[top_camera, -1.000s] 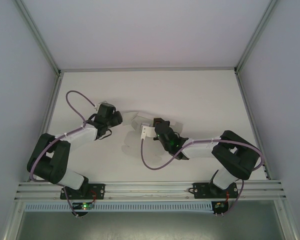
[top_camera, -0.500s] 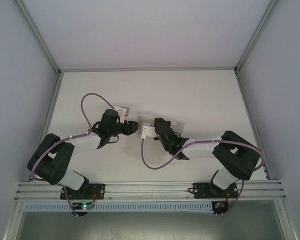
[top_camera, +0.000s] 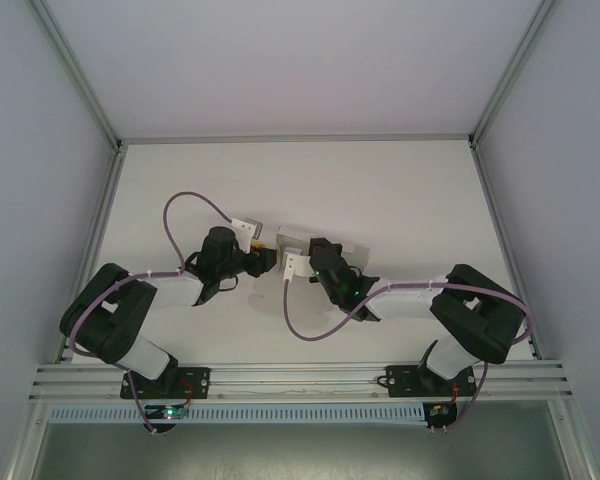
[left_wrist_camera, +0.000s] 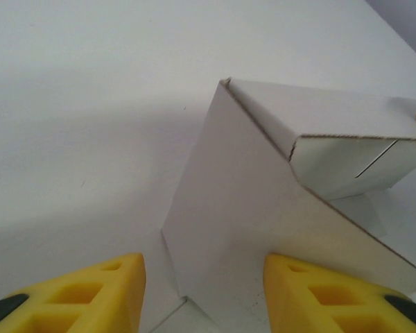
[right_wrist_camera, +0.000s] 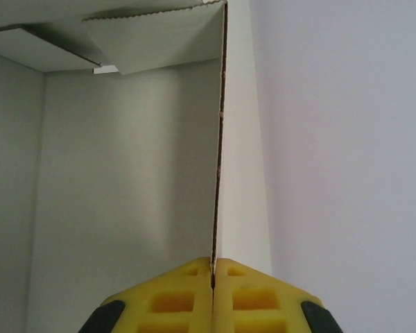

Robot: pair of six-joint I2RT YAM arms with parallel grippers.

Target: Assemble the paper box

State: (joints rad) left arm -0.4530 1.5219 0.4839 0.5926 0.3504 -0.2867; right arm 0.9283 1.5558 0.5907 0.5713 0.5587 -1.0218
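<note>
White paperboard, partly folded, makes up the paper box (top_camera: 298, 240), which sits near the middle of the bench (top_camera: 400, 190) between the two grippers. From the left wrist the paper box (left_wrist_camera: 249, 208) shows a broad slanted panel, with a flap bent over the top and a hollow interior beneath it. From the right wrist, one thin raw edge of the paper box (right_wrist_camera: 125, 173) runs straight up from the fingertips, with a shaded inner wall to its left.

The right gripper (right_wrist_camera: 213, 272) is clenched on that wall edge, its yellow pads pressed together with the paperboard between them; from above, the right gripper (top_camera: 316, 250) meets the box's near side. The left gripper (left_wrist_camera: 204, 298) has its yellow fingers (left_wrist_camera: 90, 291) standing apart, a lower corner of the panel between them, nothing grasped. From above, the left gripper (top_camera: 265, 257) sits just beside the box's left end.

Purple cables (top_camera: 185, 205) loop off both arms. A metal rail (top_camera: 300, 375) crosses the near edge, carrying the arm bases.
</note>
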